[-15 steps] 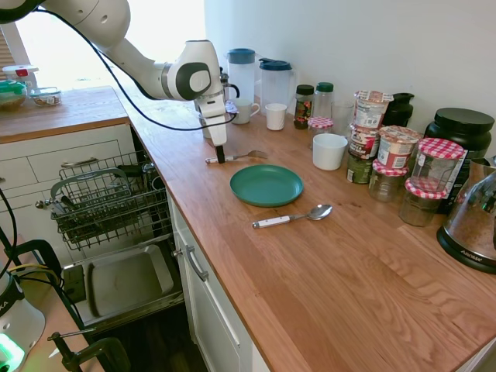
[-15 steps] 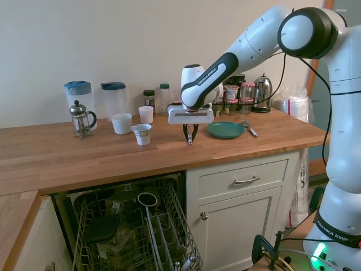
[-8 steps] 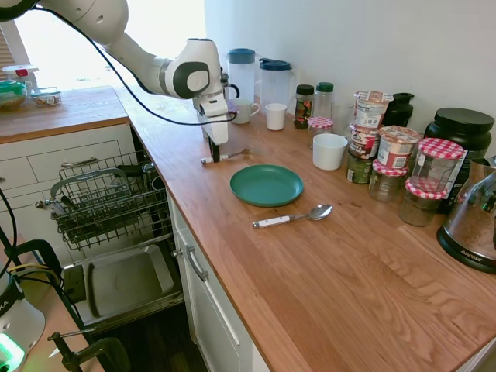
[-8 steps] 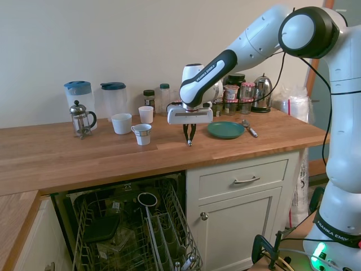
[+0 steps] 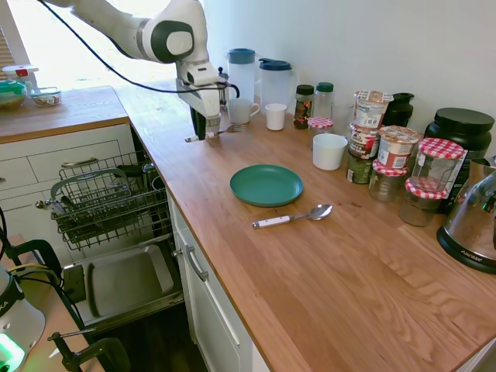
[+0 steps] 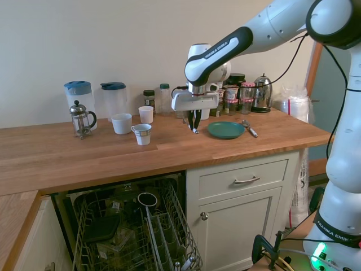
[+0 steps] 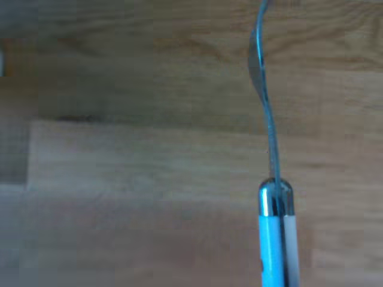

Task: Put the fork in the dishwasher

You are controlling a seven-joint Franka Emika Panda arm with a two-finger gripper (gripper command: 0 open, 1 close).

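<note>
- The dishwasher [image 5: 108,209] stands open below the counter [image 5: 325,263], its rack pulled out: carry low and level towards it.
- The gripper [image 5: 200,133] pinches the fork [image 5: 215,133] above the counter.
- Keep the grip firm; the horizontal fork could swivel.

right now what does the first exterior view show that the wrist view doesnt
Unlike the wrist view, the first exterior view shows the gripper shut on the fork above the counter, the dishwasher rack pulled out, the teal plate and the spoon. Only the wrist view shows the metal collar where handle meets neck, close up. Both share the fork and the wooden counter.
</note>
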